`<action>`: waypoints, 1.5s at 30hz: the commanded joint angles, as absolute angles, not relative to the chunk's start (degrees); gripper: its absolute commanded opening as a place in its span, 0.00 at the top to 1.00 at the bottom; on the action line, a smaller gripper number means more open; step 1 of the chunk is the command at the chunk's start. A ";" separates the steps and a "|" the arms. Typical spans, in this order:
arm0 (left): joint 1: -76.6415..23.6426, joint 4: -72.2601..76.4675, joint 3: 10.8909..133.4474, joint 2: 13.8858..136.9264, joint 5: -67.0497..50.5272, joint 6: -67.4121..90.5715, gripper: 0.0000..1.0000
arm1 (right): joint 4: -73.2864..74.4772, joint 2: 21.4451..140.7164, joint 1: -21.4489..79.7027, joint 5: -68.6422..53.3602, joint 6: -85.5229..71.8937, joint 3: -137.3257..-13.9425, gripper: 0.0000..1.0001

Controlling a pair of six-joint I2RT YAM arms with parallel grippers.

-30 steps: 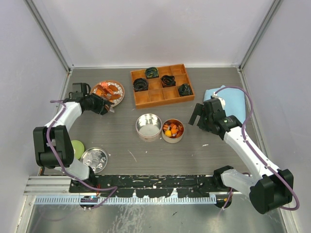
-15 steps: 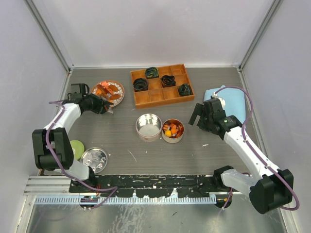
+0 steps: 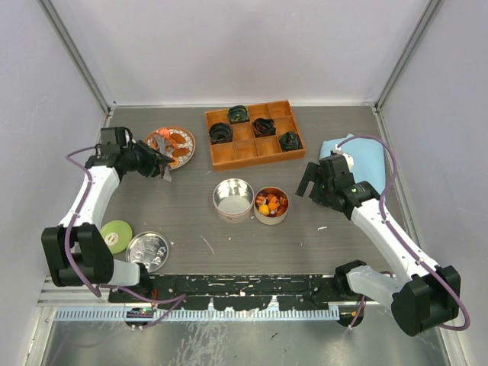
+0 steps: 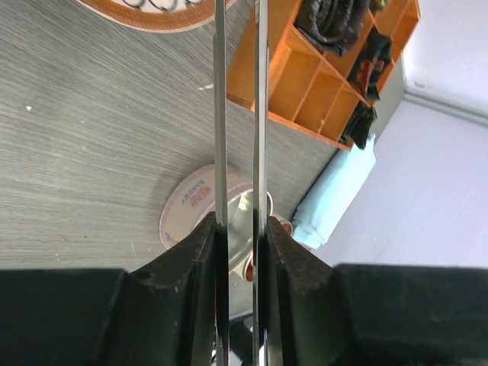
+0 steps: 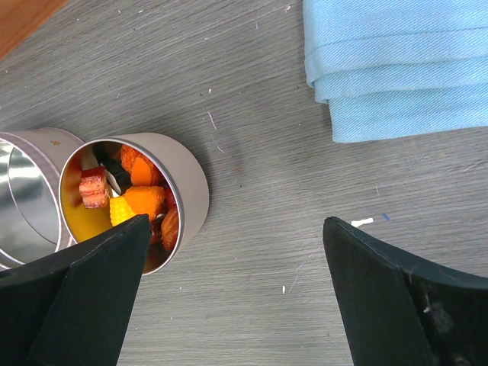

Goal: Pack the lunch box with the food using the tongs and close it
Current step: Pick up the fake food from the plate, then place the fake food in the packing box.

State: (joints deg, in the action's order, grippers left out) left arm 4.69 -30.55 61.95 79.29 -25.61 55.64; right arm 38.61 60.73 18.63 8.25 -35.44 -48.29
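My left gripper (image 3: 146,162) is shut on the tongs (image 3: 163,166) just left of the plate (image 3: 183,152) that carries orange and red food (image 3: 169,141). In the left wrist view the tongs' two thin arms (image 4: 219,114) run up from between my fingers (image 4: 200,252) and off the top edge, so their tips are hidden. The lunch box is two round tins: one empty (image 3: 233,197), one holding food (image 3: 271,203). My right gripper (image 3: 312,181) hangs open just right of the filled tin (image 5: 189,183), with nothing between its fingers.
An orange divided tray (image 3: 254,134) with dark coiled lumps stands at the back. A folded blue cloth (image 3: 354,150) lies at the right. A round metal lid (image 3: 148,250) and a green disc (image 3: 116,234) lie near the left arm's base.
My left arm has risen with the tongs, off the plate's edge, and its jaws have squeezed the tongs narrower. The right arm has not moved.
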 commanded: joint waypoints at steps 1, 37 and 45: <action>4.28 -32.83 65.99 76.29 -33.70 47.08 0.78 | 36.75 59.16 18.42 8.29 -35.29 -48.96 0.00; -25.90 -57.59 62.89 75.98 -41.02 22.53 0.73 | 35.86 58.90 18.37 6.59 -36.68 -48.51 0.00; -27.42 -52.38 62.27 79.52 -39.59 26.18 0.74 | 35.94 58.78 18.38 6.90 -36.48 -48.43 0.00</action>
State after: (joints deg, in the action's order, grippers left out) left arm -26.98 -56.34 62.02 79.07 -38.70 24.69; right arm 38.04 59.99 18.63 6.68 -36.18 -47.99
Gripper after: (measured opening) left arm 0.269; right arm 0.998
